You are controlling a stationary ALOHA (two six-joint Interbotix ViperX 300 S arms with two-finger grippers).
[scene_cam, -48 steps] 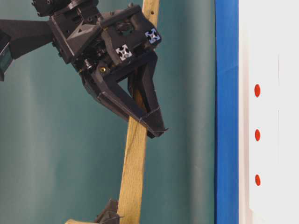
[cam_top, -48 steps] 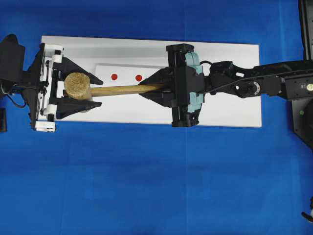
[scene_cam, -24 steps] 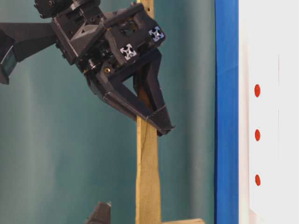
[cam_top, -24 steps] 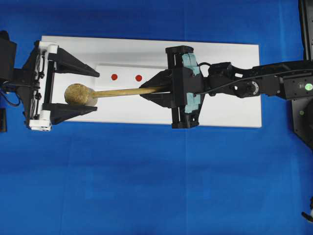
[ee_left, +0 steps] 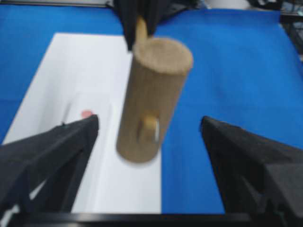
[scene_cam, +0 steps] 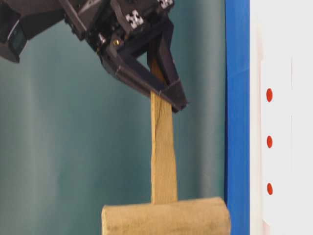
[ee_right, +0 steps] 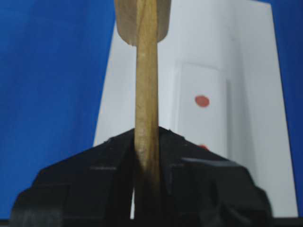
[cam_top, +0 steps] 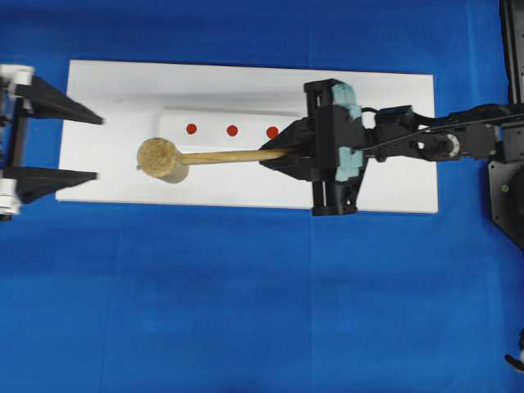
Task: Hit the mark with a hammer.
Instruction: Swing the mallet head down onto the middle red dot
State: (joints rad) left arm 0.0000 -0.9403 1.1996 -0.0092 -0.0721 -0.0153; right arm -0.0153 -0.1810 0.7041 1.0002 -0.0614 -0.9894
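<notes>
The hammer, a light wooden mallet, hangs above the white board (cam_top: 115,90). Its head (cam_top: 160,158) is to the left and its handle (cam_top: 229,155) runs right into my right gripper (cam_top: 282,153), which is shut on the handle's end. The raised white strip (cam_top: 213,115) carries three red dots. The mark (cam_top: 273,132) is the rightmost, just beyond the right fingertips. My left gripper (cam_top: 98,147) stands wide open at the board's left end, apart from the head. In the table-level view the head (scene_cam: 166,215) sits off the board, and the mark (scene_cam: 269,95) is the top dot.
Two other red dots (cam_top: 191,128) (cam_top: 232,130) lie left of the mark on the strip. Blue cloth (cam_top: 246,303) surrounds the board. In the left wrist view the mallet head (ee_left: 154,94) floats between and beyond the open fingers (ee_left: 61,146).
My left gripper opened wide and drew back left off the mallet head. My right gripper carried the hammer to the right, uncovering the third red dot.
</notes>
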